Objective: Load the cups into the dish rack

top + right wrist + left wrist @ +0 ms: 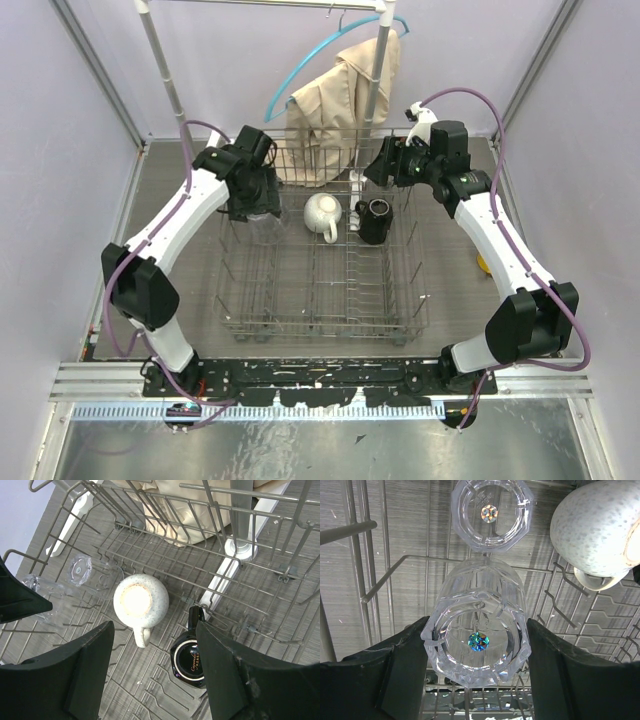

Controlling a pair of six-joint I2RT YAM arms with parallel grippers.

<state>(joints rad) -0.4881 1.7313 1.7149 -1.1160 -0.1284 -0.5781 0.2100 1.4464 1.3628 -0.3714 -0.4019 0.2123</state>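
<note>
The grey wire dish rack (322, 328) fills the table's middle. My left gripper (477, 625) is shut on a clear glass tumbler (479, 645), base up, its fingers pressed to both sides, low in the rack's back left (263, 228). A second tumbler (491, 512) stands upside down just beyond. The white mug (321, 213) and black mug (375, 220) sit inverted in the back row. My right gripper (155, 625) hangs open above them, holding nothing; the black mug (189, 660) lies beside its right finger. A yellow mug (483, 264) peeks out right of the rack.
Behind the rack stands a clothes rail with a beige garment (345, 95) on a blue hanger. Its white foot (225, 575) runs under the rack's back edge. Lilac walls close in both sides.
</note>
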